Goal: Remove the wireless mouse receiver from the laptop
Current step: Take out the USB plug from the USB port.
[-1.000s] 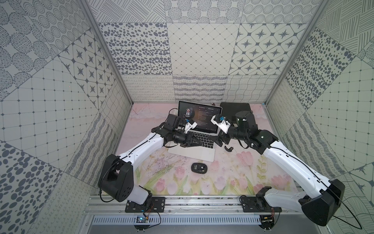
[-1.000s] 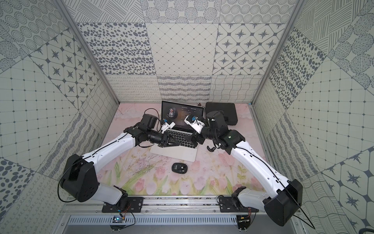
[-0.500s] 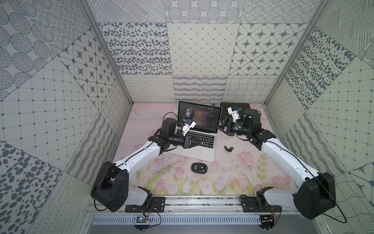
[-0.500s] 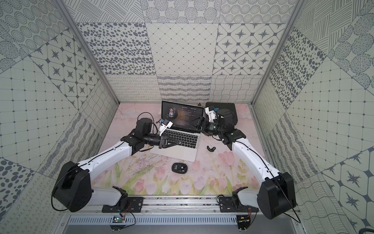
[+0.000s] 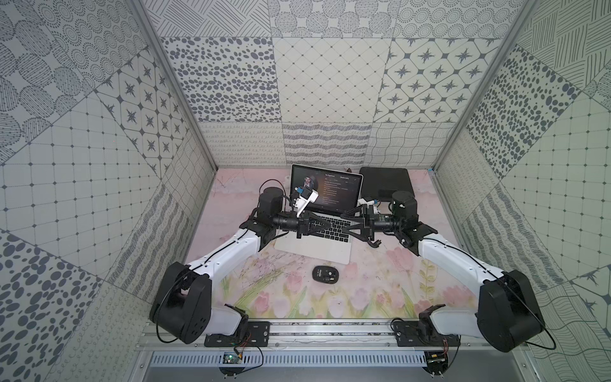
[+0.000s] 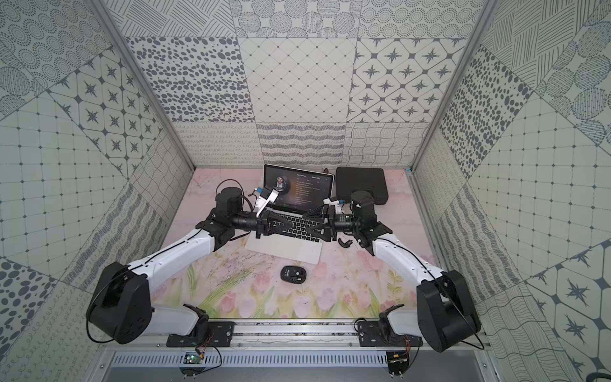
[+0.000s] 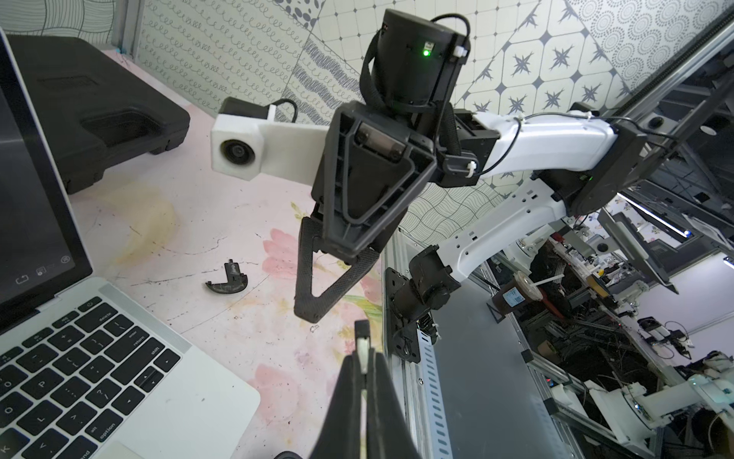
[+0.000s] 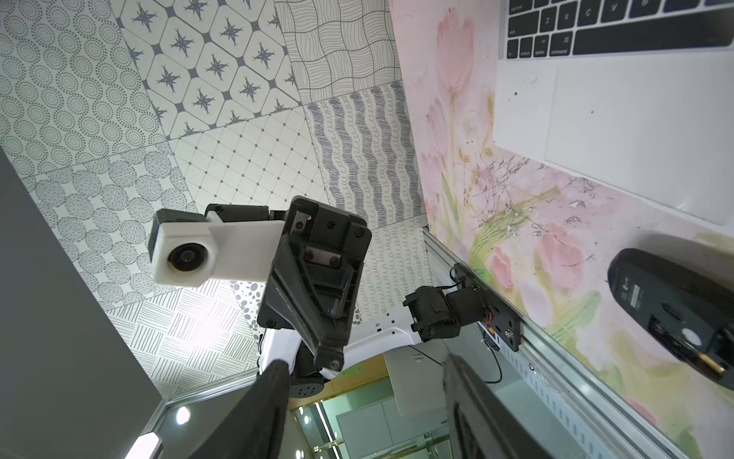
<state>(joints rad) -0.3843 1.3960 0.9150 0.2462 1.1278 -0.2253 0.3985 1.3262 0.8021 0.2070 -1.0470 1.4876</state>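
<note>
The wireless mouse receiver [image 7: 360, 330] is seen in the left wrist view as a tiny stub with a black cap at its outer end and a pale, silvery plug behind it. It is pinched between the tips of the left gripper [image 7: 362, 359], whose jaws are pressed together on the plug so that only the cap and a sliver of the plug are left showing. It is held in the air, out of the laptop [image 5: 313, 248], and no part of it is touching the silver body. In both top views the left gripper [image 5: 330, 225] is placed above the left and middle part of the black keyboard, its tips near those of the right gripper [image 5: 345, 228], though the receiver itself is too small to be made out there. The right gripper [image 8: 363, 361] is shown with its two dark fingers [image 8: 274, 397] well apart and nothing between them. The laptop is opened, its dark screen lit with a round portrait and lines of text. A black mouse [image 5: 325, 274] is laid on the flowered mat [image 5: 287, 297] in front of it, and a black case [image 5: 385, 180] is set just beside the screen
</note>
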